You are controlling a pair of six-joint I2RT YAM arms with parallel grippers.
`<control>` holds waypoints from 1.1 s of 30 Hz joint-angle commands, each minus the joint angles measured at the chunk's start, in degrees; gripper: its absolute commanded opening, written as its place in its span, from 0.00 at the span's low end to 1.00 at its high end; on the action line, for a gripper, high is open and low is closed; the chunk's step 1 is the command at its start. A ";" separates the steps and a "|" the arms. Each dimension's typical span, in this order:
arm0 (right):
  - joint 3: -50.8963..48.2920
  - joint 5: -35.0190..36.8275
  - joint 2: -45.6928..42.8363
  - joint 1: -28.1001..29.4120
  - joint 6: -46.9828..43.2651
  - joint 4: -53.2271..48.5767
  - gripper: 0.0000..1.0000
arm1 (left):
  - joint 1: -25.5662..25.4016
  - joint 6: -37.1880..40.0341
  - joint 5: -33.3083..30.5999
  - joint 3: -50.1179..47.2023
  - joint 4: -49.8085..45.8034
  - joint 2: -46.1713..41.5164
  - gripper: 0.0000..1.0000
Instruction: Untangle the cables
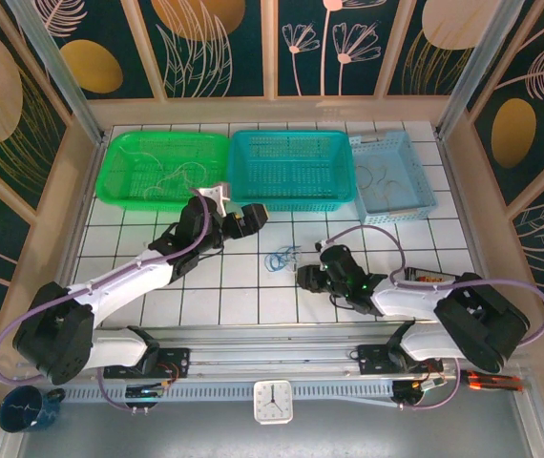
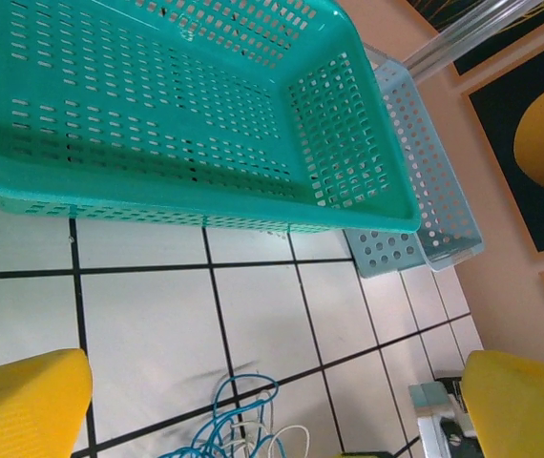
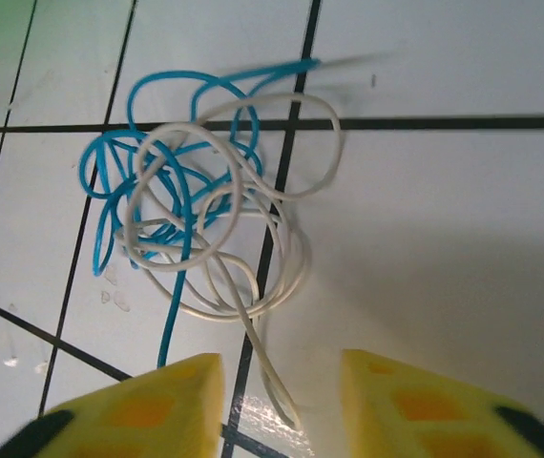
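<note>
A small tangle of cables [image 1: 280,258] lies on the white tiled table between the two arms. In the right wrist view a blue cable [image 3: 157,162] loops through a cream-white cable [image 3: 243,239], and one white end trails down between my yellow fingers [image 3: 138,410]. My right gripper [image 3: 282,401] is open just short of the tangle and holds nothing; from above, the right gripper [image 1: 305,277] sits at the tangle's right. My left gripper [image 1: 253,218] hovers open to the tangle's upper left. In the left wrist view the left gripper [image 2: 272,415] has the cables [image 2: 243,420] low between its wide-apart fingers [image 2: 24,401].
Three baskets line the back: green [image 1: 124,196] and light blue [image 1: 420,200], each holding thin wires, and teal [image 1: 339,196] between them. The teal basket's wall [image 2: 186,205] looms near the left gripper. A clock [image 1: 273,402] and a mug [image 1: 24,408] sit below the rail.
</note>
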 commanded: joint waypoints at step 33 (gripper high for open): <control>21.09 -9.49 -14.22 -6.05 -5.43 -11.84 0.00 | 0.25 7.72 12.09 -10.67 17.12 2.34 0.99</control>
